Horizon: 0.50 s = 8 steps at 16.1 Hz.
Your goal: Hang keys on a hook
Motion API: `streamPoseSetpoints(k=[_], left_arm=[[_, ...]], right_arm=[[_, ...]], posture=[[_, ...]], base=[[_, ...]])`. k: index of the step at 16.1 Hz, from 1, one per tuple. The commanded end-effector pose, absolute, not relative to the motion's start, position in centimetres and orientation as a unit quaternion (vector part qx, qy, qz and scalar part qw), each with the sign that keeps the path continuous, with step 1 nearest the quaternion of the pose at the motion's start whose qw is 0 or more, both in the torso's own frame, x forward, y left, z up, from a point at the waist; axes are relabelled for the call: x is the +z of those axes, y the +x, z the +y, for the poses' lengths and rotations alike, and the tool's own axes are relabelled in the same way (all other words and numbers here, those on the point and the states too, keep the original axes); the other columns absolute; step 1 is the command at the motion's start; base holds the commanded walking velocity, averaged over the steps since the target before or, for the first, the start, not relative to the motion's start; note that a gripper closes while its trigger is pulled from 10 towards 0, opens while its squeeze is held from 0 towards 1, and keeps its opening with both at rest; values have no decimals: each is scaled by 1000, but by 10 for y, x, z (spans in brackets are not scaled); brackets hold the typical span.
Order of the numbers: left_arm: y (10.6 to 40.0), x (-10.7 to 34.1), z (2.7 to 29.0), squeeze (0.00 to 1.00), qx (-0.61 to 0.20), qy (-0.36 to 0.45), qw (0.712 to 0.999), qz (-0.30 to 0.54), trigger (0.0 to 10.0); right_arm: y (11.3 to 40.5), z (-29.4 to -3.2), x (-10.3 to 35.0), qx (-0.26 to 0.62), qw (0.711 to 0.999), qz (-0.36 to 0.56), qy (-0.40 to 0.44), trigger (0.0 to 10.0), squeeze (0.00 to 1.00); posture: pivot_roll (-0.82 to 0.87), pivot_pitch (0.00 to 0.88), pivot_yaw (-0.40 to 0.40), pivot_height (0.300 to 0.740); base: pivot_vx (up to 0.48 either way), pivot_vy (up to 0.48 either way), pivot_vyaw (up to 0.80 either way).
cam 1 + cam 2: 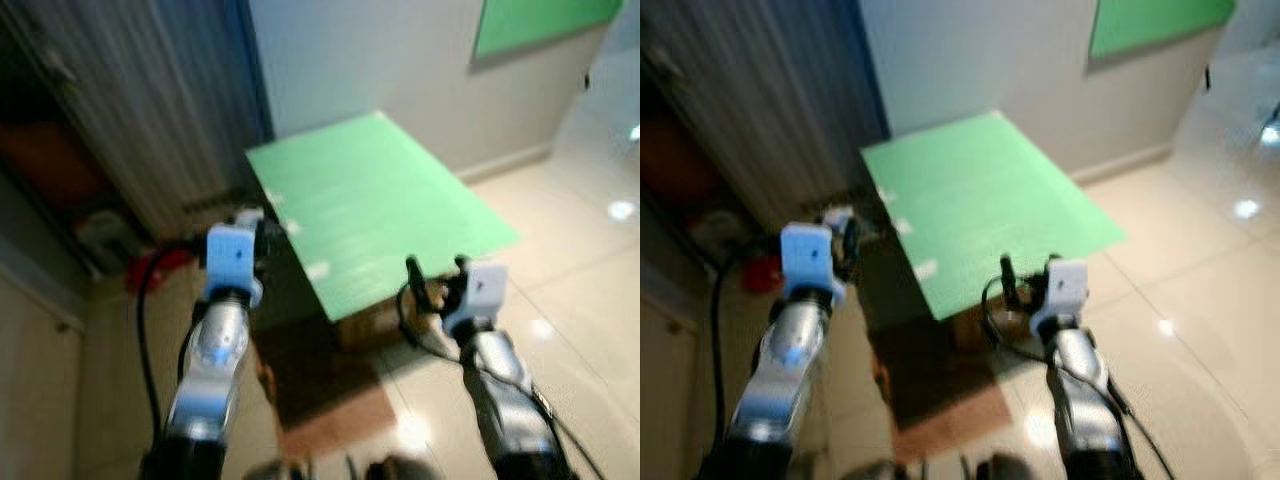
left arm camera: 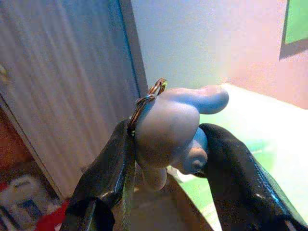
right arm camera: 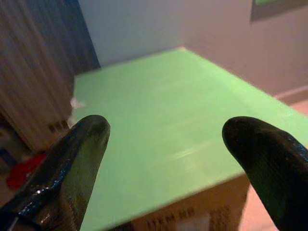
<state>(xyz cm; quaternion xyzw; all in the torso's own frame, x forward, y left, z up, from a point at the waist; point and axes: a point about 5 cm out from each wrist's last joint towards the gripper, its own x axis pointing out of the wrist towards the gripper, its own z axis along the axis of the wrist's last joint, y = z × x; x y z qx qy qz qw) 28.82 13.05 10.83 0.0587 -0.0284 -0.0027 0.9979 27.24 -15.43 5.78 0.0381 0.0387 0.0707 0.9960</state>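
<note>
Left wrist view: the keys show as a metal key ring [image 2: 150,96] w/ a pale blue-grey rubbery charm [image 2: 173,127] on it, pinched between the two black fingers [image 2: 108,168] of the left gripper [image 2: 168,159]. Fingers closed tight on the charm; ring sticks out by one finger. No actual key blades can be made out.

Head views, blurred: left gripper [image 1: 250,235] is raised in front of the robot, near the left corner of a green-topped table [image 1: 380,210], beside grey vertical-slat doors [image 1: 150,100].

Right gripper [image 3: 168,159] has its fingers [image 3: 72,163] spread wide w/ nothing between them, hovering at the table's near edge; a cardboard box [image 3: 192,214] sits under that edge. In the head view it [image 1: 440,285] is at the table's front corner.

Red object [image 1: 165,265] on the floor by the doors, too blurry to identify. Green board [image 1: 540,20] on the far wall. Shiny beige tile floor [image 1: 590,300].
</note>
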Motion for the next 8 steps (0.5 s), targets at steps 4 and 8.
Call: streamPoseSetpoints(k=[4,8], left_arm=[[289,100,138,0,3,70,998,-3,0],[289,101,136,0,1,58,998,0,0]], right_arm=[[273,-145,58,87,994,42,44,10000,0],[272,-146,57,90,994,45,44,10000,0]], posture=[[-145,95,122,740],[-151,96,121,740]], base=[[0,0,0],[474,0,0]])
